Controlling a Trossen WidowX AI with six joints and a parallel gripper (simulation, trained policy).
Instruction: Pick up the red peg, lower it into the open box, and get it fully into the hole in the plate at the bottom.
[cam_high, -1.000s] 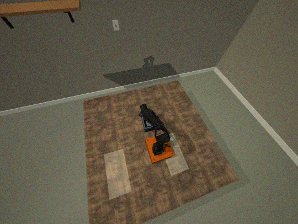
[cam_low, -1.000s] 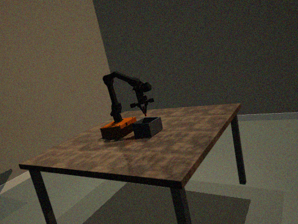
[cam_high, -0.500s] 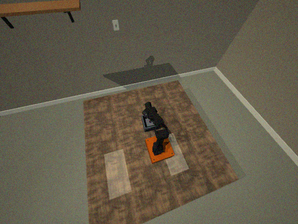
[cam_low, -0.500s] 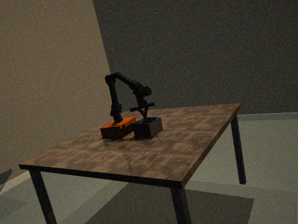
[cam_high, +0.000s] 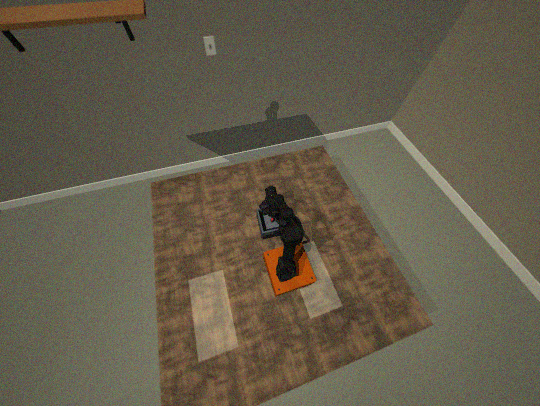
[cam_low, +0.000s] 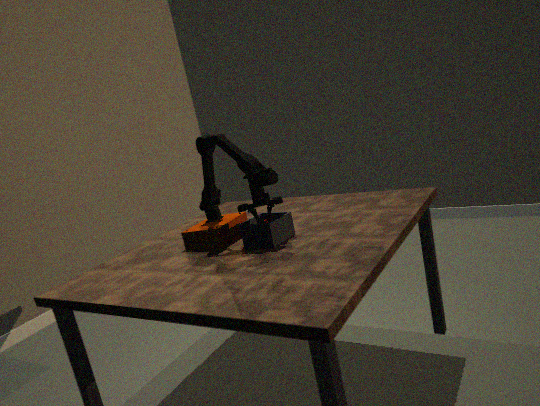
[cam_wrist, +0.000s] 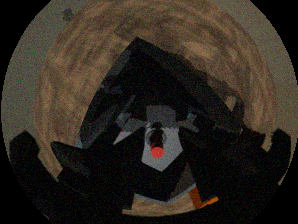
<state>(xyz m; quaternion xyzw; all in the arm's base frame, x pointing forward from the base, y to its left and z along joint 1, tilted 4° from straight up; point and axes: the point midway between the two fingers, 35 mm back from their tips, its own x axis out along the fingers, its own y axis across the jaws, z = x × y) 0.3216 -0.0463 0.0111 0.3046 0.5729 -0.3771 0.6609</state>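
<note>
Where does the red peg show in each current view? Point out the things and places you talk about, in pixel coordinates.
Top: red peg (cam_high: 272, 219) (cam_low: 266, 220) (cam_wrist: 157, 152) just below centre, over the pale plate.
Exterior: a faint red spot at the box's opening, near centre.
Wrist: lower middle, red end toward the camera.
Shared landmark: dark open box (cam_high: 260, 225) (cam_low: 283, 230) (cam_wrist: 90, 117).

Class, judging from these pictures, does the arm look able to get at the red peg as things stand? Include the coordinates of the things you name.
Probably yes: the end effector (cam_low: 261, 218) (cam_wrist: 162, 130) is open and down in the box (cam_low: 282, 231) (cam_high: 262, 228), with the peg (cam_wrist: 157, 152) (cam_high: 273, 219) between its fingers, though the walls leave little side room.
</note>
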